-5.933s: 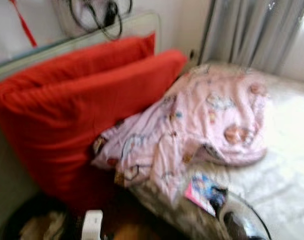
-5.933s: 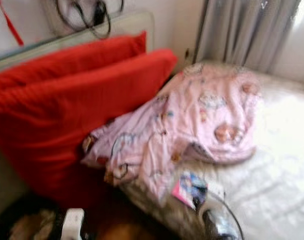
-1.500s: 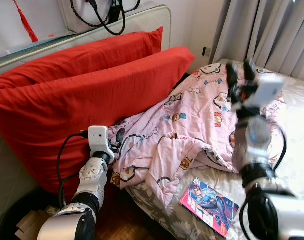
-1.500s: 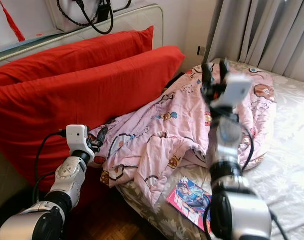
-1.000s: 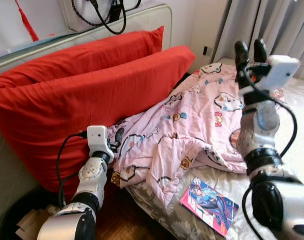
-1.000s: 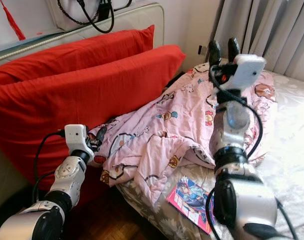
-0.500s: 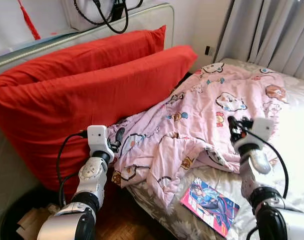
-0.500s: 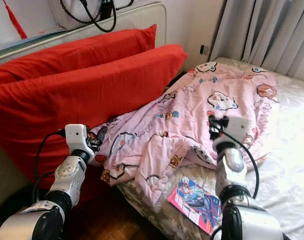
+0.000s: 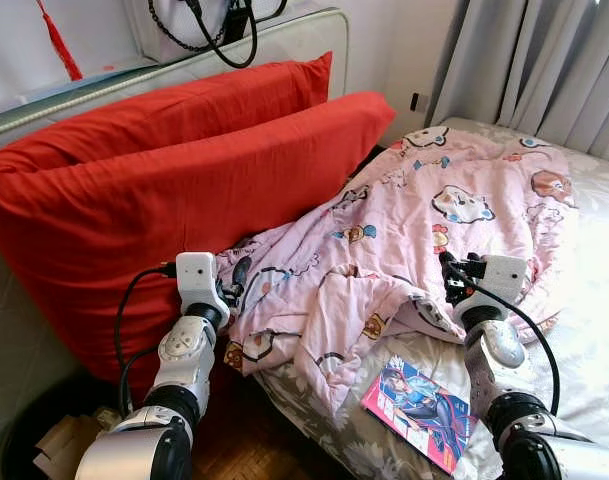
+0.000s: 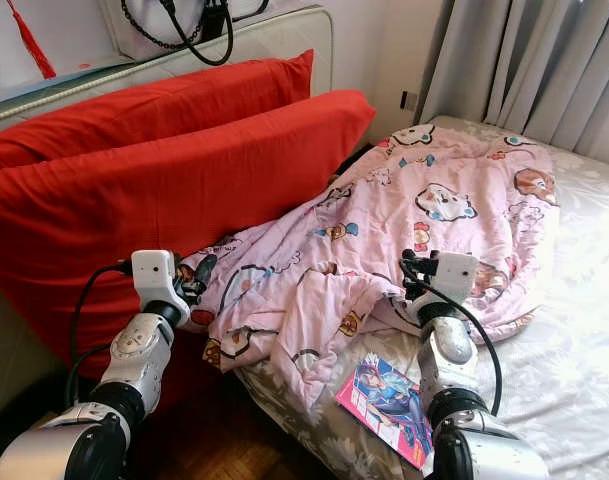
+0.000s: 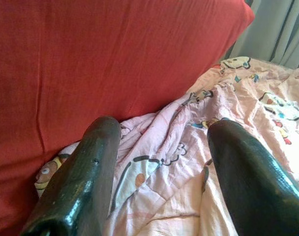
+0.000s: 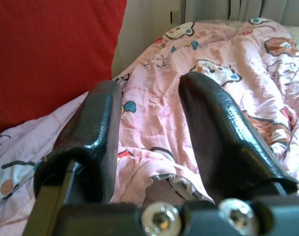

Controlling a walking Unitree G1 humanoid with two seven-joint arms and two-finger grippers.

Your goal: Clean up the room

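- On the bed (image 9: 584, 330), the pink blanket (image 9: 404, 240) lay crumpled against the red pillows (image 9: 184, 180), unfolded; a comic book (image 9: 419, 400) sat near.
- Left claw (image 9: 236, 275) and right claw (image 9: 451, 280), fingers apart, hovered above the blanket; tidying seemed barely begun.

My fingers (image 11: 85, 182) are black; pillows (image 9: 184, 170) red; quilt (image 9: 414, 220) pink with cartoon prints; curtains (image 9: 544, 60) grey.

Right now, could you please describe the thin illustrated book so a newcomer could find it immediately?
Start at the two big red pillows, then follow the crumpled pink cartoon-print blanket down to the bed's near edge. The thin glossy book lies flat there on the floral sheet, the only stiff, blue-and-pink illustrated thing among soft bedding.
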